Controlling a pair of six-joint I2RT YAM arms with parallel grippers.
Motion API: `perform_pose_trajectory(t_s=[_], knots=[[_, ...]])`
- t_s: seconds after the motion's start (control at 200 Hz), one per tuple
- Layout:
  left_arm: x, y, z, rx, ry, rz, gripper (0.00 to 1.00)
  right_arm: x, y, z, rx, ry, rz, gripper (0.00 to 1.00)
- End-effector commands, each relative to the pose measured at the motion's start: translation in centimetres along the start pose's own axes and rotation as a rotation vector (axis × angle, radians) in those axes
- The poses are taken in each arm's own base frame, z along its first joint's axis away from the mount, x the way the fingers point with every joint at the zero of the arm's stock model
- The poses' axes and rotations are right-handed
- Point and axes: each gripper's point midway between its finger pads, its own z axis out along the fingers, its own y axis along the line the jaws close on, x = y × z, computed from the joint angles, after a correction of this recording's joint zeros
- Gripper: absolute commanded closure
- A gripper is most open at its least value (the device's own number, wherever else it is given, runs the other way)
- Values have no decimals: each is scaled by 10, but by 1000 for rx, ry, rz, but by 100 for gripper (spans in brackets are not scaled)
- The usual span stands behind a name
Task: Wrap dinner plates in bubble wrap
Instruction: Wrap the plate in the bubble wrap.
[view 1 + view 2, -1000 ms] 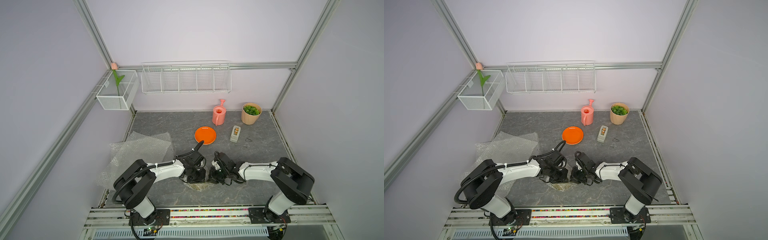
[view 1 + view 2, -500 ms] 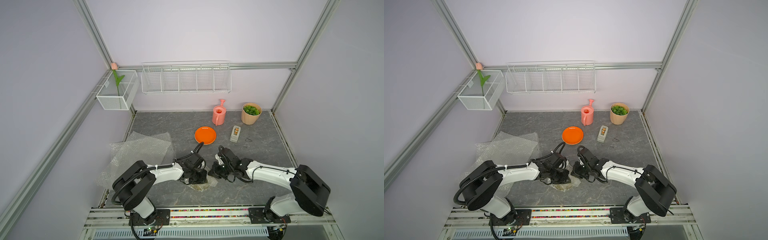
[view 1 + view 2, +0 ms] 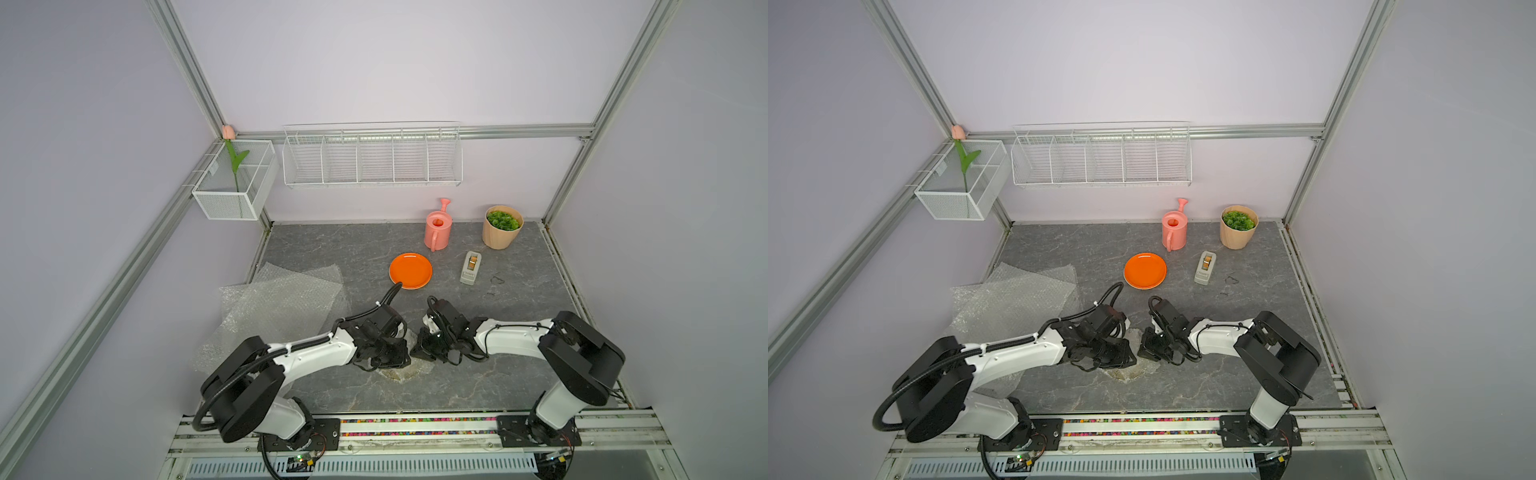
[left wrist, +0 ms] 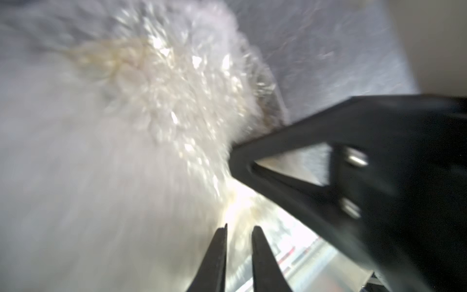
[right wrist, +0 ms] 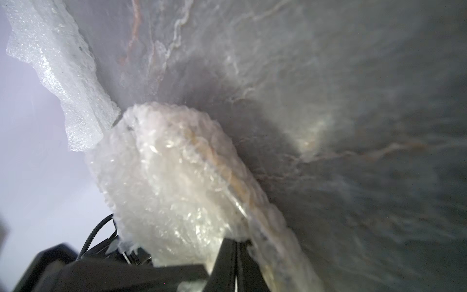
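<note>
A dinner plate wrapped in bubble wrap [image 3: 401, 371] [image 3: 1128, 371] lies near the table's front, mostly hidden under both grippers. In the right wrist view the bundle [image 5: 177, 177] stands tilted, and a yellowish rim shows through the film. My right gripper [image 5: 236, 242] [image 3: 419, 353] is shut on the bundle's edge of bubble wrap. My left gripper [image 4: 239, 228] [image 3: 404, 357] faces it from the other side, jaws slightly apart, nothing clearly between them. An orange plate [image 3: 410, 271] [image 3: 1145, 271] lies bare further back. Loose bubble wrap sheets [image 3: 282, 303] [image 3: 1013, 299] lie at the left.
A pink watering can [image 3: 437, 226], a potted plant [image 3: 501, 226] and a tape dispenser [image 3: 471, 268] stand at the back right. A wire rack [image 3: 372, 156] and a mesh basket [image 3: 235, 183] with a tulip hang on the walls.
My left gripper's jaws have parted a little. The right arm's elbow swung outward and came back. Both grippers stay at the wrapped bundle.
</note>
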Motion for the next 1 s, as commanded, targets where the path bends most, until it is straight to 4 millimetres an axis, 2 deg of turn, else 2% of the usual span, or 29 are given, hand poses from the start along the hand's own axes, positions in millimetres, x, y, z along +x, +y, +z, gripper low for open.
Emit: perform_pose_trajectory(t_s=[0.0, 0.05, 0.115, 0.165, 0.245, 0.32, 0.415, 0.55, 0.695, 0.785, 0.93, 0.995], knots=[[-22, -19, -41, -24, -122, 24, 69, 8, -45, 5, 138, 16, 63, 93], [-31, -12, -56, -107, -173, 8, 61, 8, -43, 5, 135, 19, 60, 93], [-41, -6, -66, -184, -207, 1, 57, 8, -42, 5, 133, 18, 55, 93], [-45, -7, -65, -196, -200, -5, 57, 8, -41, 5, 133, 16, 54, 93], [-47, -8, -47, -195, -140, -43, 60, 9, -40, 6, 130, 19, 51, 93], [-39, -13, -23, -166, -28, -33, 65, 9, -38, 5, 127, 17, 46, 93], [-24, -3, 1, -191, 80, -47, 72, 9, -39, 5, 132, 18, 48, 93], [-2, 19, 5, -235, 112, -65, 86, 9, -42, 2, 145, 10, 50, 93], [16, 40, 10, -235, 111, -107, 95, 8, -38, -1, 140, 3, 43, 93], [19, 44, 19, -211, 110, -128, 98, 10, -25, -6, 109, 14, 22, 93], [22, 49, 29, -205, 121, -145, 100, 24, 25, -21, -23, 46, -76, 93], [24, 50, 31, -199, 125, -149, 100, 32, 38, -20, -60, 78, -103, 93]])
